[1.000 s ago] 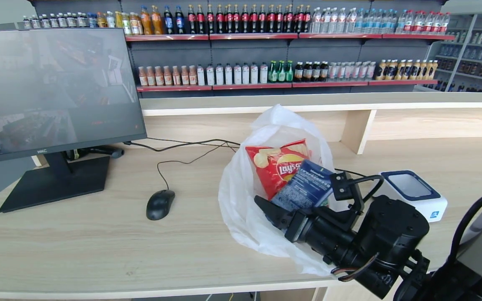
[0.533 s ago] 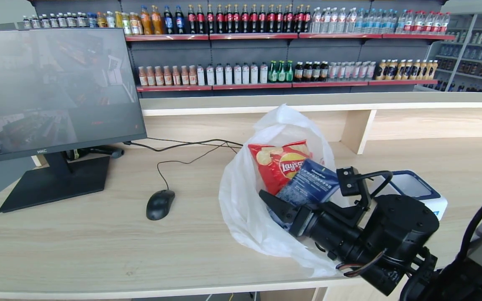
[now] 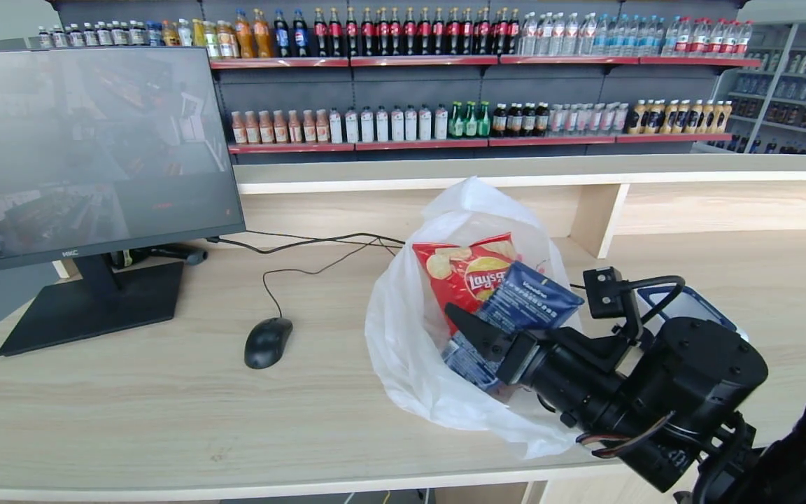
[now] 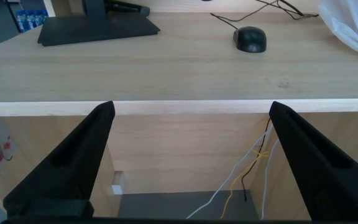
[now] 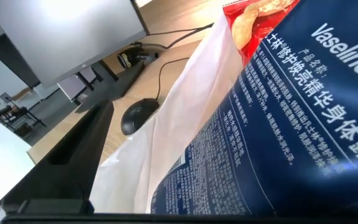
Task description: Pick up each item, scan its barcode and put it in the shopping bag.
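Two packaged items are recorded inside the white shopping bag, which stands open on the wooden counter at the centre of the head view. A red chips bag is propped upright towards the back of the opening. A blue packet is tilted in front of it and to its right, overlapping its lower right corner, with its lower end sunk into the bag.

The right gripper is observed at the bag's mouth, entering from the lower right of the frame, its tip over the lower part of the blue packet. In the right wrist view one finger is seen set wide to the side, with bag film between it and the packet. The other finger is hidden behind the packet. The jaws are judged to be spread, with nothing clamped.

The left gripper is held below the counter's front edge. Its two fingers are set wide apart and nothing is held between them.

A white scanner with a dark-rimmed window is noted just right of the bag, partly covered by the right arm. A black mouse lies left of the bag, well apart from it. A monitor occupies the upper left. Shelves of bottles run across the top of the frame.
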Controlling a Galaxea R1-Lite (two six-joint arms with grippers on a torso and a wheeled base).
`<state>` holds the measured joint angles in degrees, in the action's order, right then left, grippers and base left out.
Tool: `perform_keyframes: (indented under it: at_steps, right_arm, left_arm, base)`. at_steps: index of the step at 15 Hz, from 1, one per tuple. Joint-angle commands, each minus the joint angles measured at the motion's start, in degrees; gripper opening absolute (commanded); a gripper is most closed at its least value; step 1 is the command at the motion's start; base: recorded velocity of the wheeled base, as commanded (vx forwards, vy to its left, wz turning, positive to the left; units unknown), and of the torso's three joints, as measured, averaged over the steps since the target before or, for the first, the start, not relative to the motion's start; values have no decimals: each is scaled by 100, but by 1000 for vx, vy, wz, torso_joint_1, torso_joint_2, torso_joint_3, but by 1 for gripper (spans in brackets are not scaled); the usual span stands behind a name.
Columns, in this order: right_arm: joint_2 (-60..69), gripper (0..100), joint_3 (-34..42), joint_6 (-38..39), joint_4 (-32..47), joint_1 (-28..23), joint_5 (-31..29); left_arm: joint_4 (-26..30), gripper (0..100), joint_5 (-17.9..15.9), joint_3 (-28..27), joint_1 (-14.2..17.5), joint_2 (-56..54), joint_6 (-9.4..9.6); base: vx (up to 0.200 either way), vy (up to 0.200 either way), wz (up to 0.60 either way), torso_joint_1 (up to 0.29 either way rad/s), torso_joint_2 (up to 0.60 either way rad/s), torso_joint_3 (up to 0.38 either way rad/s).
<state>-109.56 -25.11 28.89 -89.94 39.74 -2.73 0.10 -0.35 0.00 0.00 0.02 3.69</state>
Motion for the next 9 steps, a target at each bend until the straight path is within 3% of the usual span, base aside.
perform_keyframes:
  at_steps: [1,9]
  right_arm:
    - [31,100,-29,-42,-6,-19,-61]
    - [75,100,-266,-516,-6,-371,-70]
  left_arm:
    - [-1,100,0,0,0,-2,0]
    - [-1,100,0,0,0,-2,0]
  base:
    - [0,0,0,0,0,0]
    - [0,0,0,0,0,0]
